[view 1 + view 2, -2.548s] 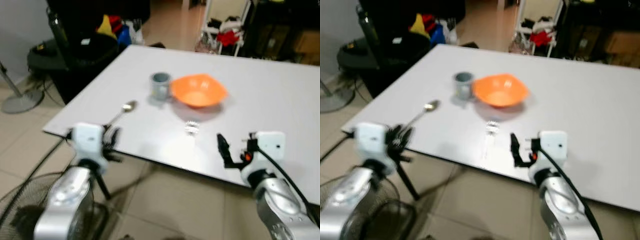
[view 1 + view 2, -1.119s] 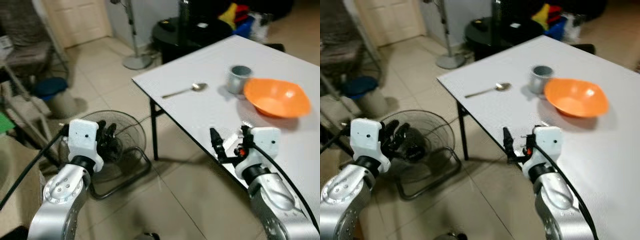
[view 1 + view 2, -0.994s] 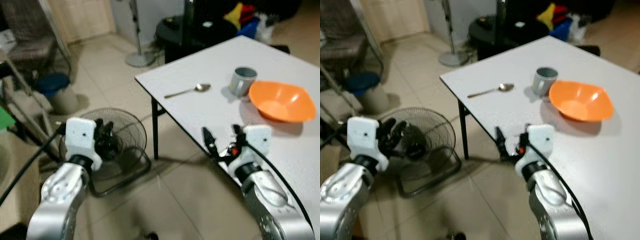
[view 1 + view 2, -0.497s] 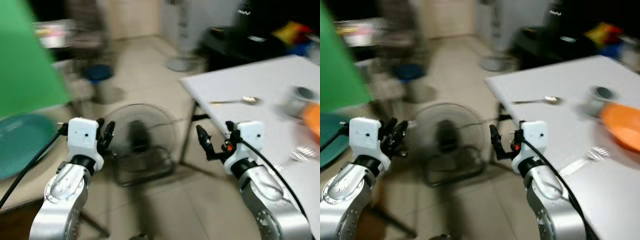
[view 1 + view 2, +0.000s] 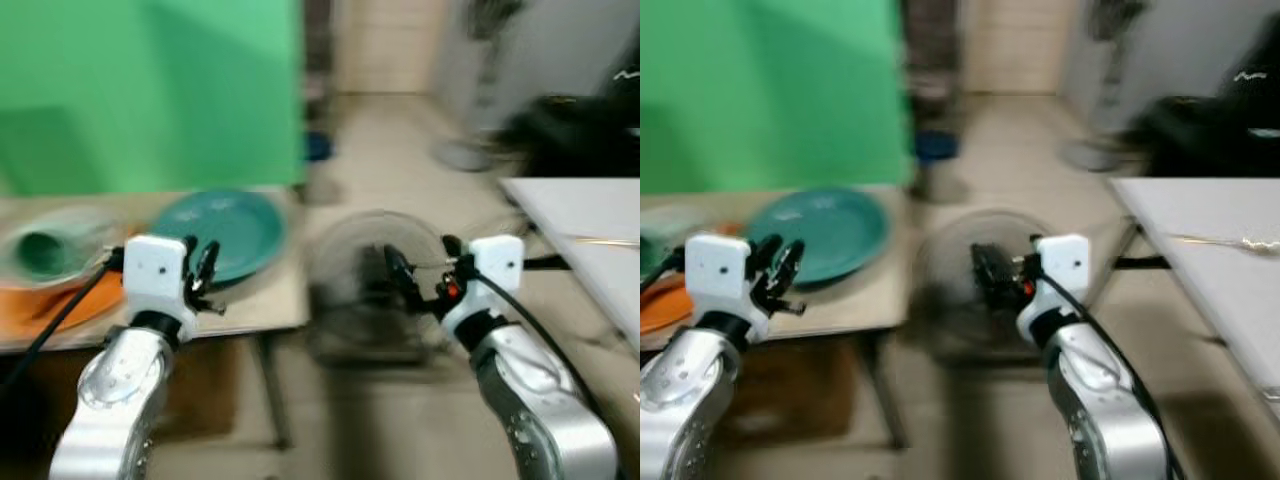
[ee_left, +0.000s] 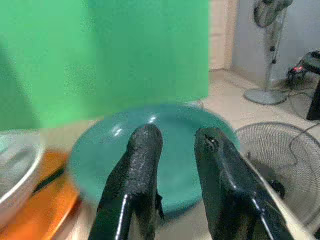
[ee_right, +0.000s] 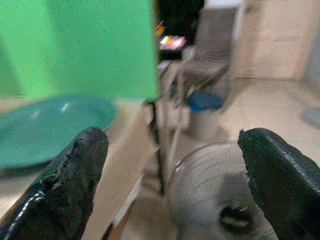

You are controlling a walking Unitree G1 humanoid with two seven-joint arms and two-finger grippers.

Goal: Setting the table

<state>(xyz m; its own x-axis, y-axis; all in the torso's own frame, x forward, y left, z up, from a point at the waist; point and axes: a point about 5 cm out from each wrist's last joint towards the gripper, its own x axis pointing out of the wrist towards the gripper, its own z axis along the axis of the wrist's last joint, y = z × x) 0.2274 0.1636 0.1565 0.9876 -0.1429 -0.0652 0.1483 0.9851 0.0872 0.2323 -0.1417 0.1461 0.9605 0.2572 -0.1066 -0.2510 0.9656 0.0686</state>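
Left eye view has been turned away from the white table (image 5: pixel 590 215) to a side table (image 5: pixel 250 300) where the teal plate (image 5: pixel 215 225) lies, ready for fetching, with both empty grippers, left gripper (image 6: pixel 175 150) and right gripper (image 7: pixel 170 165), held open.

The teal plate (image 6: pixel 165 150) is showing a smooth, glossy glaze that is catching small highlights, beside a flat matt green backdrop (image 5: pixel 150 90). In front of the plate, the left gripper (image 6: pixel 175 150) fingers (image 6: pixel 142 165) are gleaming like glossy black plastic. The arms are shining as brushed silver metal.
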